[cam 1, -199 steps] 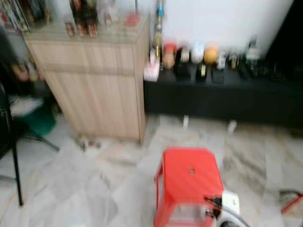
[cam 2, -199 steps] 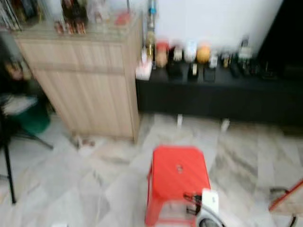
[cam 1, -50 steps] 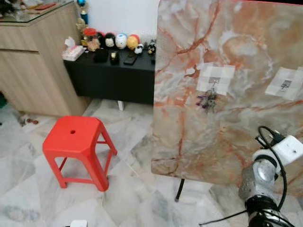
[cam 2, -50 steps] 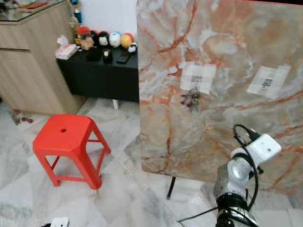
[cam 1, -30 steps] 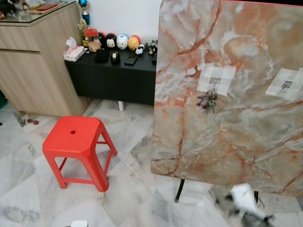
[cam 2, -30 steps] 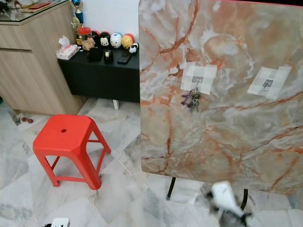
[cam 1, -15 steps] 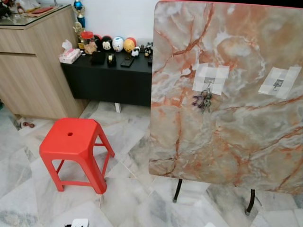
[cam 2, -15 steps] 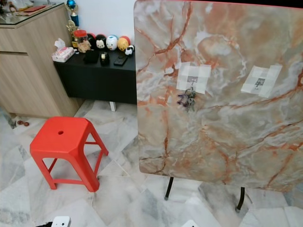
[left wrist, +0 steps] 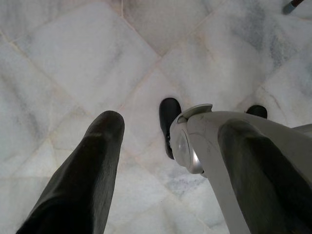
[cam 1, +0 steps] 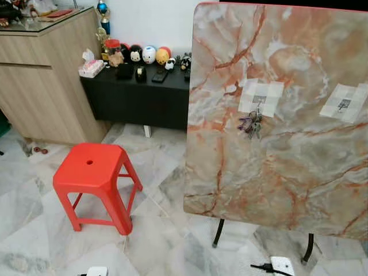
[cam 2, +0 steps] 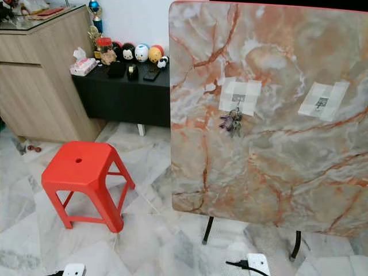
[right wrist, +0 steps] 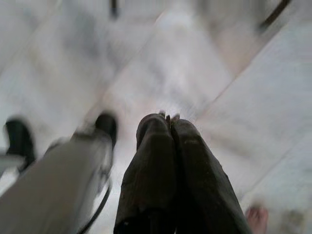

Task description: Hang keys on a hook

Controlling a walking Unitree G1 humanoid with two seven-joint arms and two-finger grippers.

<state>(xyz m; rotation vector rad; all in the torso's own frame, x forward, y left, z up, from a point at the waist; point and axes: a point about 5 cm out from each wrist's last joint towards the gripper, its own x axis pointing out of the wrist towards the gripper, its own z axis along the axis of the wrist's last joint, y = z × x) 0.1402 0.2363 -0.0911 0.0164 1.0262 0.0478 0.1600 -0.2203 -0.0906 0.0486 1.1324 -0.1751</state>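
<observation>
A bunch of keys (cam 1: 250, 122) hangs from a small hook (cam 1: 259, 102) on a taped white patch of the upright marble-pattern board (cam 1: 276, 172). A second patch with a bare hook (cam 1: 344, 104) is further right on the board. Both arms hang low, away from the board. My left gripper (left wrist: 170, 124) points down at the marble floor, its fingers (left wrist: 92, 165) wide apart and open. My right gripper (right wrist: 165, 119) also points at the floor, blurred, with its fingers pressed together and nothing between them.
A red plastic stool (cam 1: 92, 175) stands left of the board. Behind it are a black low cabinet (cam 1: 135, 95) carrying small figurines and a wooden cupboard (cam 1: 43, 86). The board rests on thin black legs (cam 1: 217, 233). My own leg and feet (left wrist: 168, 124) are below the left gripper.
My right arm, raised before the board earlier, has dropped to hang low. The keys stay on the hook. The camera has shifted slightly.
</observation>
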